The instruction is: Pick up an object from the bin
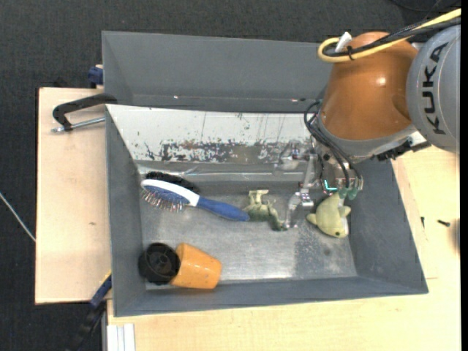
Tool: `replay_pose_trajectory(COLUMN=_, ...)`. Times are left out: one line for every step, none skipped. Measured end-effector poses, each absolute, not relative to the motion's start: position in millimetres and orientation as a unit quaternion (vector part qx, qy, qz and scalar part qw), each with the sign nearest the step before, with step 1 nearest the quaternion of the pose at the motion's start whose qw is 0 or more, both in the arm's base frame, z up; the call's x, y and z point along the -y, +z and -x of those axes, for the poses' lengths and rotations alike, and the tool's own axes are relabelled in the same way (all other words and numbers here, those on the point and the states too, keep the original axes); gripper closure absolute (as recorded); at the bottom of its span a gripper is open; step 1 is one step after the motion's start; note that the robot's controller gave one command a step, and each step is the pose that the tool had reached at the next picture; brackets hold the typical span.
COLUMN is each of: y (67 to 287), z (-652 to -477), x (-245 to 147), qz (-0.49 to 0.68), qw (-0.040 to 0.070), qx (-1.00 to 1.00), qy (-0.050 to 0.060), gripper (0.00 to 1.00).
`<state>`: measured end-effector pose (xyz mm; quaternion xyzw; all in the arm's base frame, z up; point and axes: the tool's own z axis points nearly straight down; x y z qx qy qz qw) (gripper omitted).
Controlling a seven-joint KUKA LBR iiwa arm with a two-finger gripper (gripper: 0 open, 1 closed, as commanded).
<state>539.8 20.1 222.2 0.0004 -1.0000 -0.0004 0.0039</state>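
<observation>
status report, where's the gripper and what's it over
Gripper low at right of bin. Pale yellow toy right beneath it, grip not confirmed. Small green figure close by, toward the middle.

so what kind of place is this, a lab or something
Probably a robotics lab's grasping test rig: a KUKA arm, its gripper low in a grey metal bin, and mismatched loose things there, like a blue-handled hairbrush and an orange cup.
</observation>
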Motion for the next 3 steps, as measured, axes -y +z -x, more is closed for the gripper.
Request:
replay_pose_trajectory(y=88.1, z=-533.6, x=-111.5, qz=-0.069, qw=0.002, qx=0.998, qy=-0.001, gripper=0.00)
replay_pose_trajectory(y=92.1, z=-535.2, x=-109.2, qz=-0.066, qw=0.000, qx=0.998, qy=-0.001, gripper=1.00)
replay_pose_trajectory(y=224.7, z=-535.6, x=-124.9, qz=-0.210, qw=-0.007, qx=0.978, qy=-0.001, gripper=1.00)
